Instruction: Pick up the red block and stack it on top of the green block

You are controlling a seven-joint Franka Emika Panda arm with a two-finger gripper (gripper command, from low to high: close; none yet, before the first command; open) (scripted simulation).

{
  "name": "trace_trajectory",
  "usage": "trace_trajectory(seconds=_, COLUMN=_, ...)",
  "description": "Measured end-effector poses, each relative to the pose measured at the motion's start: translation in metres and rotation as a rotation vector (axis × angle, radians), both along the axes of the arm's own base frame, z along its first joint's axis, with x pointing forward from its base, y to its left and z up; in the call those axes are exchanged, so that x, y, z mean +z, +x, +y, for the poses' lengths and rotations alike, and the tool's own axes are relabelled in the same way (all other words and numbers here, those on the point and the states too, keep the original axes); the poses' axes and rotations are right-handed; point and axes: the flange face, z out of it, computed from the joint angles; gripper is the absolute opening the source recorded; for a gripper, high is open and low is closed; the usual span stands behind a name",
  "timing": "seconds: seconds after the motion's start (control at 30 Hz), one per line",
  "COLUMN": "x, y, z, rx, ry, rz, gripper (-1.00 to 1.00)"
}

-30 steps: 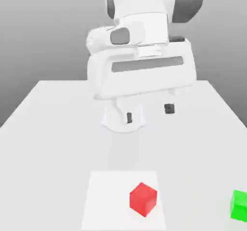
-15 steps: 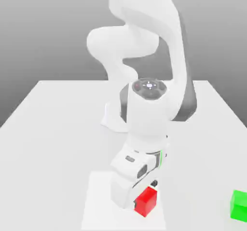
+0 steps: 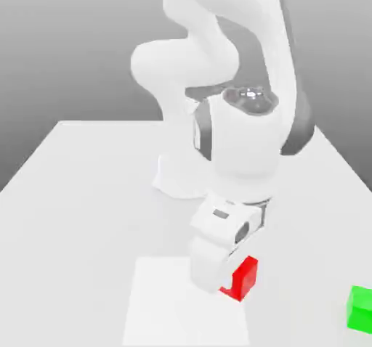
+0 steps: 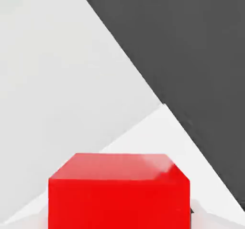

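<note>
Red block (image 3: 248, 278) looks clamped in the gripper (image 3: 238, 281) by the white mat (image 3: 174, 305)'s edge at the exterior view's right, so keep it level, clear the green block (image 3: 360, 310) toward the table (image 3: 94, 215)'s same-side edge, then centre before lowering.

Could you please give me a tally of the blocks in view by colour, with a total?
Red: 1 block, at the end effector
Green: 1 block, on the table at the exterior view's right edge
Total: 2 blocks
</note>
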Motion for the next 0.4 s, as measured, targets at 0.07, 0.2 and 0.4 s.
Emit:
trace_trajectory(seconds=0.07, x=0.007, y=0.001, z=0.049, rx=0.09, ry=0.0, rz=0.0, gripper=-1.0)
trace_trajectory(seconds=0.2, x=0.007, y=-0.009, z=0.139, rx=0.246, ry=0.005, rz=0.001, gripper=-1.0)
trace_trajectory(seconds=0.4, x=-0.033, y=-0.012, z=0.151, rx=0.268, ry=0.005, rz=0.001, gripper=1.0)
